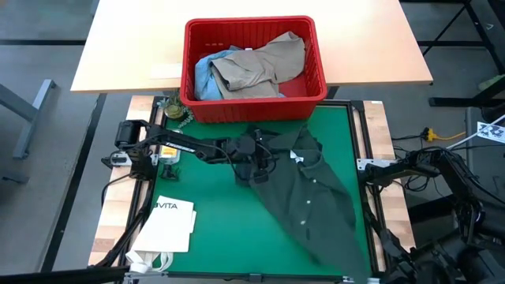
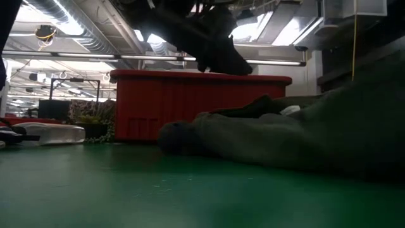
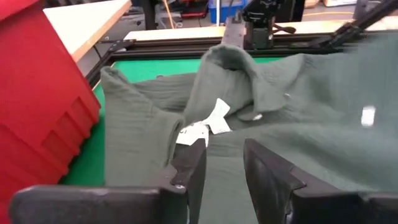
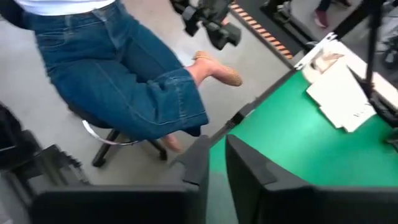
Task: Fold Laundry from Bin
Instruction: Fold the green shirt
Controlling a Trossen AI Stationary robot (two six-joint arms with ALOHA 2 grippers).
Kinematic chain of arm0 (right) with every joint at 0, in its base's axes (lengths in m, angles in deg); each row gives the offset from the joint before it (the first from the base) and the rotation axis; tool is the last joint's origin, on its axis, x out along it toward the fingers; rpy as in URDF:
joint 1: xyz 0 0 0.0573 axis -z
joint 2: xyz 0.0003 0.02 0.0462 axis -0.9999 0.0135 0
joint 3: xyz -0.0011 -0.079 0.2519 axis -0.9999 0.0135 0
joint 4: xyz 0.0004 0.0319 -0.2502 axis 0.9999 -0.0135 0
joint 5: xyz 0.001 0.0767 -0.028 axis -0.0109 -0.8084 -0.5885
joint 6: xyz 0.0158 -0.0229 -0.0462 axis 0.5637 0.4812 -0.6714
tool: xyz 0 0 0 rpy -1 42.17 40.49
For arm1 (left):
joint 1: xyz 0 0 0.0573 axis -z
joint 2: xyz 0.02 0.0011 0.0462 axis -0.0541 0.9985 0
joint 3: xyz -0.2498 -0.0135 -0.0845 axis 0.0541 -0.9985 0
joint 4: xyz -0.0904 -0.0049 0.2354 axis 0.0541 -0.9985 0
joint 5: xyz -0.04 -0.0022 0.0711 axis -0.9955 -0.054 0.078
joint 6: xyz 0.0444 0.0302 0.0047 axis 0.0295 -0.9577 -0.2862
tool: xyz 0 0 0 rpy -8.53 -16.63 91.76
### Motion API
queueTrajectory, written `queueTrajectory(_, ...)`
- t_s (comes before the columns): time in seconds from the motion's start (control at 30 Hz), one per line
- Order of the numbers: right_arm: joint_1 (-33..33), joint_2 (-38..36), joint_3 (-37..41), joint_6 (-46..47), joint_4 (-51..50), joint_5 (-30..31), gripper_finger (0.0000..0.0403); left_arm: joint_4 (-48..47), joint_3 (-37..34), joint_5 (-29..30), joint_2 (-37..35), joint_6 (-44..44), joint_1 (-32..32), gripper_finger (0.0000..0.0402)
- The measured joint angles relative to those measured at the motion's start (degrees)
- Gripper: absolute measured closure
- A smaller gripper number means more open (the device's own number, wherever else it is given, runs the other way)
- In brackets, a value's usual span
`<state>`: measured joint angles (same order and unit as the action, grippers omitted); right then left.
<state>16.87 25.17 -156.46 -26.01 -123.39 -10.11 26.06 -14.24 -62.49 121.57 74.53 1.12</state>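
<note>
high view: shirt (image 1: 312,185) out on mat (image 1: 221,221), rumpled, unfolded; khaki and blue garments remain in bin (image 1: 252,71). left wrist view: left gripper (image 3: 222,163) parted over shirt, grasping nothing. right wrist view: right gripper (image 4: 216,163) off-table, slightly parted, empty.

I see a light wood tabletop (image 1: 252,47) behind the green mat (image 1: 229,229), over a grey floor (image 1: 47,24). Low down, the room has a ceiling with long tube lights (image 2: 158,58) and silver ducts (image 2: 69,19). Beyond the mat's edge, a person in wide blue jeans (image 4: 118,68) sits on a stool (image 4: 118,140), one tan shoe (image 4: 217,70) raised
</note>
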Motion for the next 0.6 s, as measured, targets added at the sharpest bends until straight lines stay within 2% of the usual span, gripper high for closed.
queueTrajectory(0.13,0.0,0.0,0.0,0.0,-0.1,1.3,0.0295,0.2,0.0,1.1,0.4,0.2,-0.2,0.0261)
queueTrajectory(0.27,0.0,0.0,0.0,-1.0,-1.0,1.3,0.0263,1.1,0.0,1.6,1.0,0.2,-1.0,0.0221)
queueTrajectory(0.43,0.6,0.0,0.0,-1.9,-9.6,6.3,0.0254,5.9,0.0,1.9,3.5,0.2,-3.4,0.0192)
queueTrajectory(0.6,3.5,-0.7,0.6,-6.4,-8.4,7.8,0.0254,10.6,0.1,0.3,6.6,0.3,-5.3,0.019)
